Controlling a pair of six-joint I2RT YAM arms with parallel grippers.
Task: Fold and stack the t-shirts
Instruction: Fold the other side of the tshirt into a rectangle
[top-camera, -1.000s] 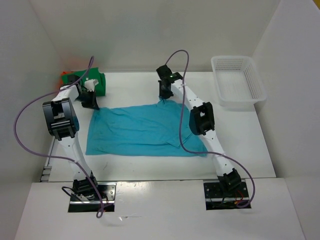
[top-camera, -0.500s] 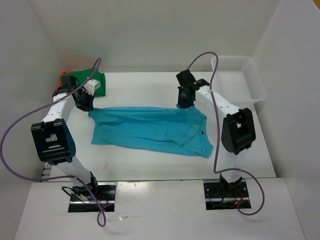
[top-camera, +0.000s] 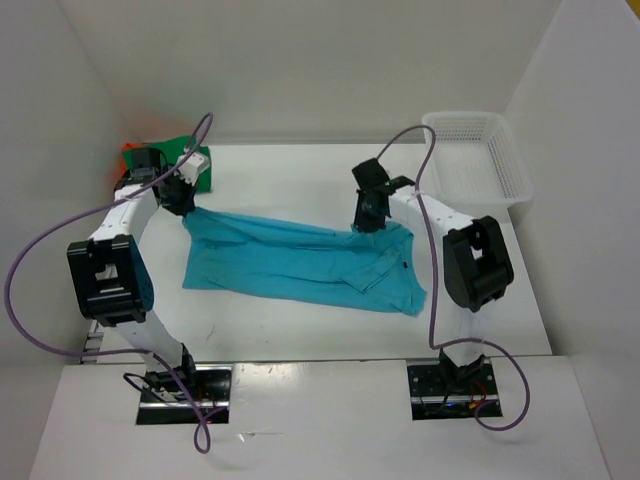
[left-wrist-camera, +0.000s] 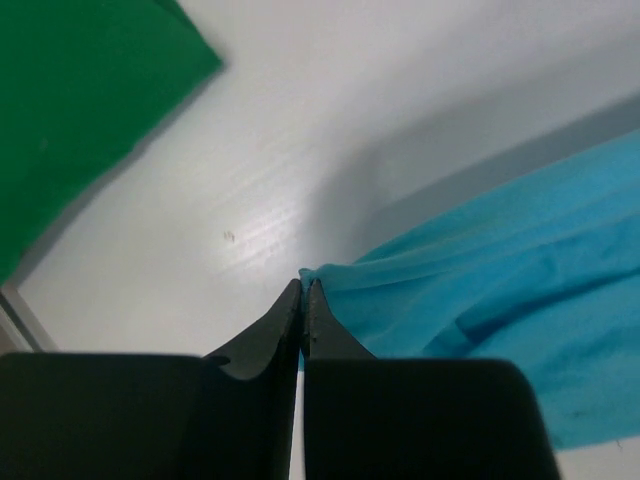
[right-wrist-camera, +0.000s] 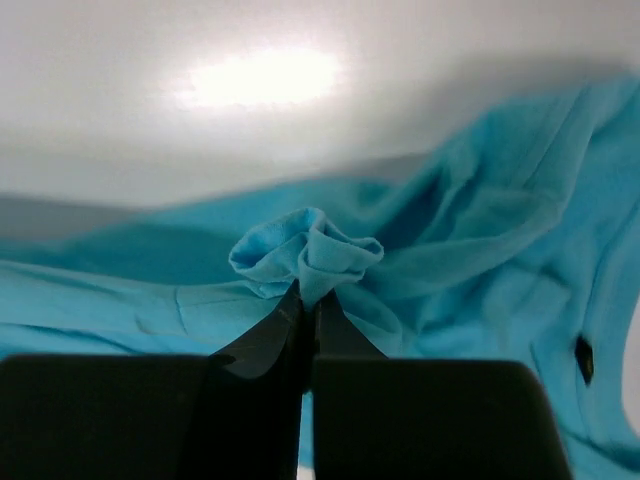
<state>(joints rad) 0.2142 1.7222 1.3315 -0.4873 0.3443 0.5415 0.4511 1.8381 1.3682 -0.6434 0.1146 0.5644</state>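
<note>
Turquoise t-shirt (top-camera: 300, 265), far edge pinched by left pincer (left-wrist-camera: 302, 290), right pincer (right-wrist-camera: 305, 295)

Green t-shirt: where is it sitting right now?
In the top view the green t-shirt lies at the table's far left corner, orange t-shirt showing at its left edge, just behind the left gripper pinching the turquoise t-shirt.

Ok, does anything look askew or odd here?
The turquoise t-shirt lies slanted and rumpled on the table, not flat; the left gripper and right gripper each pinch its far edge. Nothing looks spilled or damaged.
</note>
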